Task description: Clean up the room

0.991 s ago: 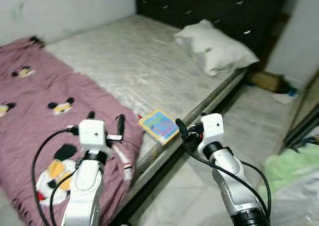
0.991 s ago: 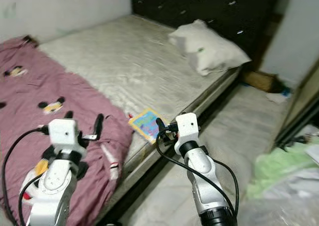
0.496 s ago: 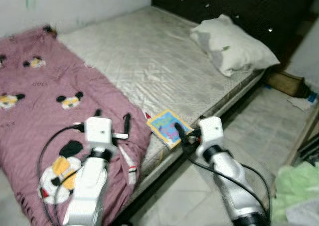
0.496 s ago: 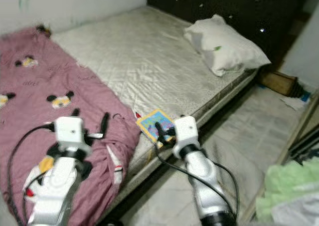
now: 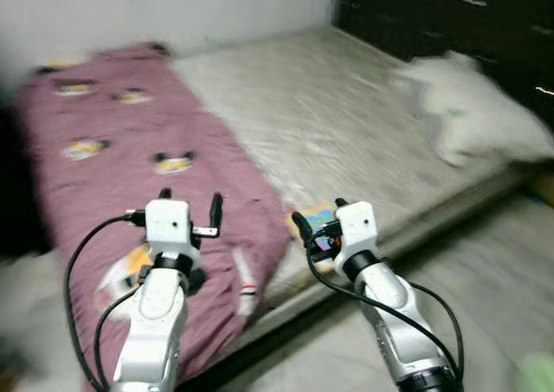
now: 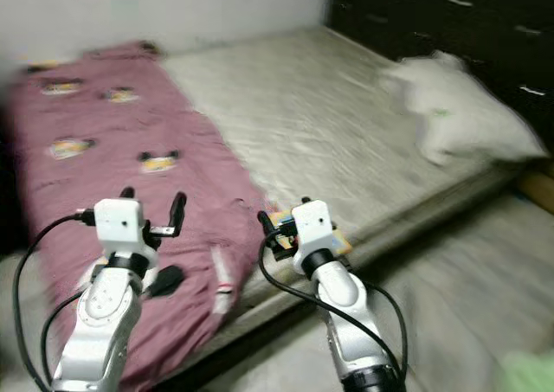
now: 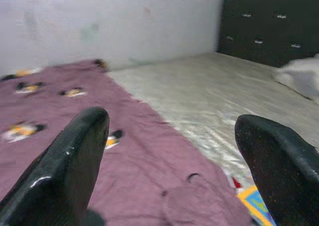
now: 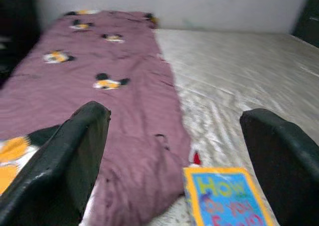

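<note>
— Claws?
— I see my right gripper (image 8: 174, 151) spread wide in the air well short of the book (image 8: 227, 198) at the mattress (image 5: 346, 132) edge; left gripper (image 7: 172, 156) spread over the maroon blanket (image 5: 130, 150).
— Beyond?
— Pillow (image 5: 472, 106) by the dark headboard (image 5: 450, 11).

Cloth blanket (image 5: 130, 141), quilted mattress (image 5: 346, 124), glossy book (image 8: 224, 198)

This is a bedroom in a home. A low bed (image 5: 363, 132) with a bare, quilted grey mattress stands against a plain pale wall (image 5: 173, 7) and a dark tufted headboard (image 5: 450, 11). A maroon cartoon-mouse blanket (image 5: 130, 150) covers one side, a white pillow (image 5: 472, 119) lies near the headboard, and a colourful children's book (image 8: 224, 198) sits at the mattress edge above a tiled floor (image 5: 485, 271).
</note>
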